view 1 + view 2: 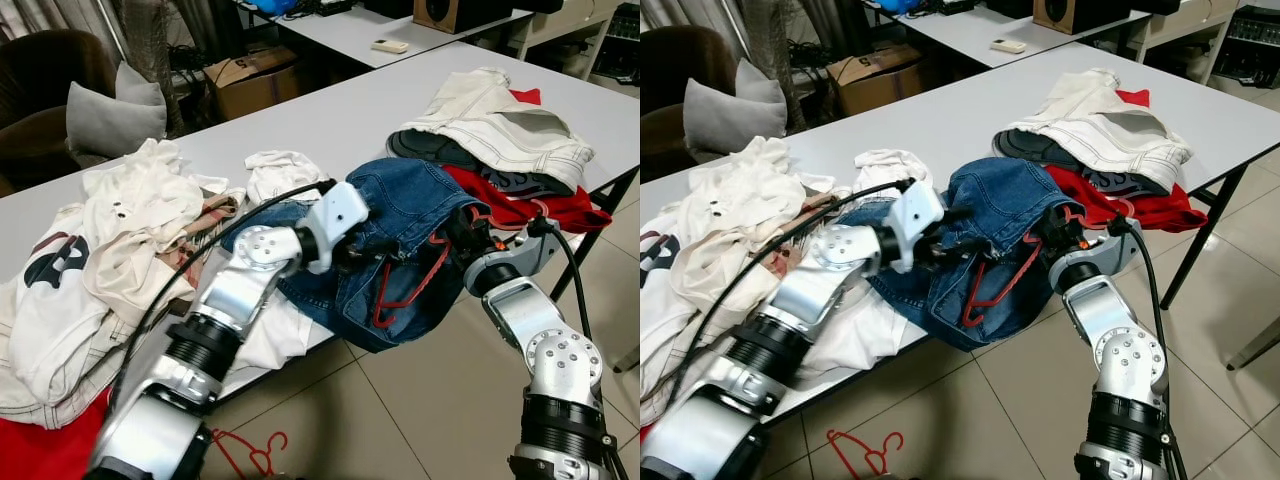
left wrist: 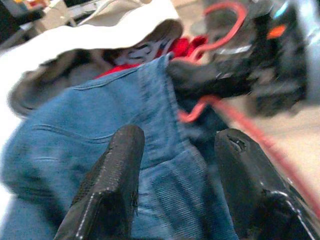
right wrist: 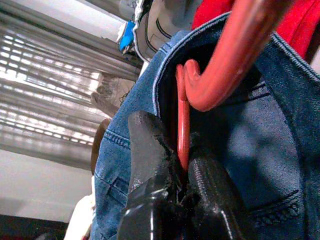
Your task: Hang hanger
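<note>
The red hanger [image 1: 410,285] lies partly inside the blue jeans [image 1: 400,215] at the edge of the tabletop [image 1: 330,115], so a part of its frame is hidden by the denim. The right tool [image 3: 182,170] is closed on the hanger's thin wire. The left tool [image 2: 175,185] is open, its two fingers in the air close to the jeans; the background of its view is blurred.

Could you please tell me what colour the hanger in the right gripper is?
Red hanger, clearest in the right wrist view.
</note>
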`<state>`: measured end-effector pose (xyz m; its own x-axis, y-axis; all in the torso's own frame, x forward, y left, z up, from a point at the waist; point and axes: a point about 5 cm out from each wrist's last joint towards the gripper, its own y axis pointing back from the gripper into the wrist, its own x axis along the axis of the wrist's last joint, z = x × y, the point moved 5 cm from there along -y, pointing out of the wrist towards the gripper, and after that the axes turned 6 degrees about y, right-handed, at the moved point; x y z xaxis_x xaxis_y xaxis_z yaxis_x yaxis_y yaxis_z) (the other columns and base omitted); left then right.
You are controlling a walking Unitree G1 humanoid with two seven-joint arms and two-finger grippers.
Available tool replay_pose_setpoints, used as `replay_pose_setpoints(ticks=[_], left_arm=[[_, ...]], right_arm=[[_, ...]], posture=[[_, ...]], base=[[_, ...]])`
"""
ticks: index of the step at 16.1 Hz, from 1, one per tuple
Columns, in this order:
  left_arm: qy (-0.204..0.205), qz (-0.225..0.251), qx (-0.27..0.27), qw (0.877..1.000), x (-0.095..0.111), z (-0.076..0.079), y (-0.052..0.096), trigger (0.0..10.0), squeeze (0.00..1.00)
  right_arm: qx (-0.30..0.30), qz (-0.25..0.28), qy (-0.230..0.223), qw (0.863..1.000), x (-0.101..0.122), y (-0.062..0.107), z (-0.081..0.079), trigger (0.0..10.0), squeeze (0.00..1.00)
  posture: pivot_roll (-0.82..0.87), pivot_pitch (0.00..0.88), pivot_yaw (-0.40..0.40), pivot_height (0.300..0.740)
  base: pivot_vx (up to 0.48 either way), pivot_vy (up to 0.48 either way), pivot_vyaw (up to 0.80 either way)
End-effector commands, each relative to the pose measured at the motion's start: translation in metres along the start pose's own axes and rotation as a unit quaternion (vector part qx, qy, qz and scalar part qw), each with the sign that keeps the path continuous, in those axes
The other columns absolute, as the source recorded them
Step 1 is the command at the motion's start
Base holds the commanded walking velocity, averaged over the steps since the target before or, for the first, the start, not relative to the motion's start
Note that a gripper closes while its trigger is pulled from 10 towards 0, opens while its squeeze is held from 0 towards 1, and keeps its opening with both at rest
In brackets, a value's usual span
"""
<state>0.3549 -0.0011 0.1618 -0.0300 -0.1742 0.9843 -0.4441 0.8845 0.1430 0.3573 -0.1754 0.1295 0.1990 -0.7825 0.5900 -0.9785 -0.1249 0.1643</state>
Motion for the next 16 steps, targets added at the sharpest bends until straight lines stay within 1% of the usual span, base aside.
replay_pose_setpoints(ticks=[1, 3, 4, 5, 7, 8, 9, 12, 13, 14, 15, 16], left_arm=[[0.036, 0.005, -0.008, 0.999, 0.0, 0.001, 0.005, 10.0, 0.0], [0.064, 0.005, -0.024, 0.998, -0.003, 0.01, 0.002, 10.0, 0.0], [0.061, -0.002, -0.026, 0.998, -0.006, 0.011, 0.0, 10.0, 0.0], [0.027, -0.025, -0.008, 0.999, -0.015, 0.009, -0.003, 10.0, 0.0], [-0.006, -0.044, 0.017, 0.999, -0.021, 0.002, -0.004, 10.0, 0.0], [-0.072, -0.066, 0.066, 0.993, -0.025, -0.011, -0.005, 10.0, 0.0], [-0.103, -0.072, 0.088, 0.988, -0.025, -0.016, -0.005, 10.0, 0.0], [-0.091, -0.058, 0.101, 0.989, -0.02, -0.019, -0.004, 10.0, 0.0], [-0.099, -0.052, 0.106, 0.988, -0.015, -0.022, -0.002, 7.4, 0.0], [-0.104, -0.05, 0.108, 0.987, -0.014, -0.023, -0.002, 5.2, 0.0], [-0.126, -0.055, 0.097, 0.986, -0.016, -0.024, -0.001, 0.0, 0.0], [-0.131, -0.053, 0.089, 0.986, -0.015, -0.023, 0.0, 0.0, 0.0]], right_arm=[[0.015, -0.004, 0.0, 1.0, 0.0, -0.002, -0.009, 10.0, 0.0], [0.014, -0.004, 0.001, 1.0, -0.001, -0.002, -0.009, 10.0, 0.0], [0.014, -0.004, 0.001, 1.0, 0.0, -0.002, -0.009, 10.0, 0.0], [0.015, -0.004, 0.001, 1.0, -0.001, -0.002, -0.009, 10.0, 0.0], [0.015, -0.004, 0.002, 1.0, -0.001, -0.002, -0.009, 10.0, 0.0], [0.015, -0.003, 0.002, 1.0, -0.001, -0.002, -0.009, 10.0, 0.0], [0.015, -0.003, 0.002, 1.0, 0.0, -0.002, -0.009, 10.0, 0.0], [0.015, -0.002, 0.002, 1.0, 0.0, -0.002, -0.009, 10.0, 0.0], [0.016, -0.002, 0.003, 1.0, 0.0, -0.002, -0.01, 10.0, 0.0], [0.016, -0.002, 0.003, 1.0, 0.0, -0.002, -0.01, 10.0, 0.0], [0.017, -0.003, 0.003, 1.0, 0.0, -0.003, -0.01, 10.0, 0.0], [0.018, -0.003, 0.004, 1.0, 0.0, -0.003, -0.011, 10.0, 0.0]], posture=[[-0.22, 0.0, 0.136, 0.74], [-0.22, 0.0, 0.136, 0.74], [-0.22, 0.0, 0.136, 0.74], [-0.22, 0.0, 0.136, 0.74], [-0.22, 0.0, 0.136, 0.74], [-0.22, 0.0, 0.136, 0.74], [-0.23, 0.0, 0.138, 0.74], [-0.23, 0.0, 0.137, 0.74], [-0.23, 0.0, 0.137, 0.74], [-0.23, 0.0, 0.134, 0.74], [-0.23, 0.0, 0.134, 0.74], [-0.22, 0.0, 0.132, 0.74]], base=[[0.0, 0.0, 0.0], [0.0, 0.0, 0.0], [0.0, 0.0, 0.0], [0.0, 0.0, 0.0], [0.0, 0.0, 0.0], [0.0, 0.0, 0.0], [0.0, 0.0, 0.0], [0.0, 0.0, 0.0], [0.0, 0.0, 0.0], [0.0, 0.0, 0.0], [0.0, 0.0, 0.0], [0.0, 0.0, 0.0]])
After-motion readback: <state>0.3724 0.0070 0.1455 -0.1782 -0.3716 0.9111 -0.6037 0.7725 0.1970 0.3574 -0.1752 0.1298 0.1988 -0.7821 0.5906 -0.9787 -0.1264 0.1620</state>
